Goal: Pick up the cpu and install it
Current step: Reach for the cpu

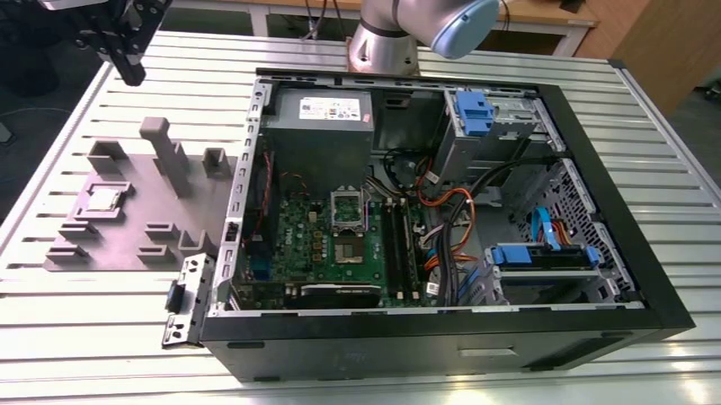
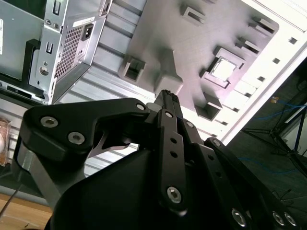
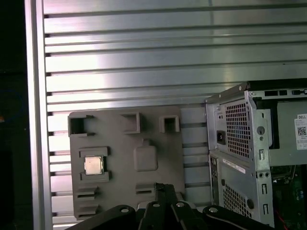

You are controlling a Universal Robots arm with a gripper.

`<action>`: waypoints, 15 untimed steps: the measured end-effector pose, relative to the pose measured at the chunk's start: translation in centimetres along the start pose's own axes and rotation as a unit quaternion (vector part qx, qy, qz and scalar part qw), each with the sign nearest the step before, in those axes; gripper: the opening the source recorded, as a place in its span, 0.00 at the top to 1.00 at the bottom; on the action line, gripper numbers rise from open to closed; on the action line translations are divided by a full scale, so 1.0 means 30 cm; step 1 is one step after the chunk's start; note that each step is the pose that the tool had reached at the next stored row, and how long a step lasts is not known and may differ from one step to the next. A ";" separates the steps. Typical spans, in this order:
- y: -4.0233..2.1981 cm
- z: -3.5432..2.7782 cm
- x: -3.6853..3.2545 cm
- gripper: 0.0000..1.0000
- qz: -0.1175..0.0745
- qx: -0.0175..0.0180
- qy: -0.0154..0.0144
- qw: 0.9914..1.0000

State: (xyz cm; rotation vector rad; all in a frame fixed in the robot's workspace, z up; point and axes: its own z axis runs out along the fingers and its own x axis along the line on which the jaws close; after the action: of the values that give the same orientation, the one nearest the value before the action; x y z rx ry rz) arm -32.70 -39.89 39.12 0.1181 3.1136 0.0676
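The cpu point(image 1: 105, 197) is a small silver square lying in a recess of the grey plastic fixture point(image 1: 124, 245), on the table at the exterior view's left. It also shows in both wrist views, the cpu point(image 3: 93, 165) seen from high above and the cpu point(image 2: 224, 69) seen beyond the fingers. My gripper point(image 1: 132, 78) hangs well above the table, beyond the fixture's far edge, with nothing in it. Its black fingers point(image 3: 160, 191) are pressed together, so the gripper point(image 2: 169, 94) is shut. The green motherboard point(image 1: 310, 224) lies inside the open case, with the silver socket frame point(image 1: 347, 211) at its middle.
The open black computer case point(image 1: 609, 169) takes up the exterior view's middle and right, with a power supply point(image 1: 321, 114), blue drive bays point(image 1: 541, 257) and loose cables point(image 1: 445, 202). Tall grey posts point(image 1: 169, 156) rise from the fixture. The arm's base point(image 1: 383, 46) stands behind the case on the ribbed metal table point(image 1: 67, 337).
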 end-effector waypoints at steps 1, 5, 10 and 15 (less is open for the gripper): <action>0.000 0.000 0.001 0.89 0.000 0.000 0.000 1.000; -0.001 0.000 0.008 0.89 0.000 0.000 0.000 1.000; -0.004 0.004 0.056 0.89 0.000 0.000 0.004 1.000; -0.010 0.011 0.132 0.89 0.000 0.001 0.010 1.000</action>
State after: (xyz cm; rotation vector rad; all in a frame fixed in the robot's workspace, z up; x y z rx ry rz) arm -36.67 -39.89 38.70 0.1194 3.1336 0.0669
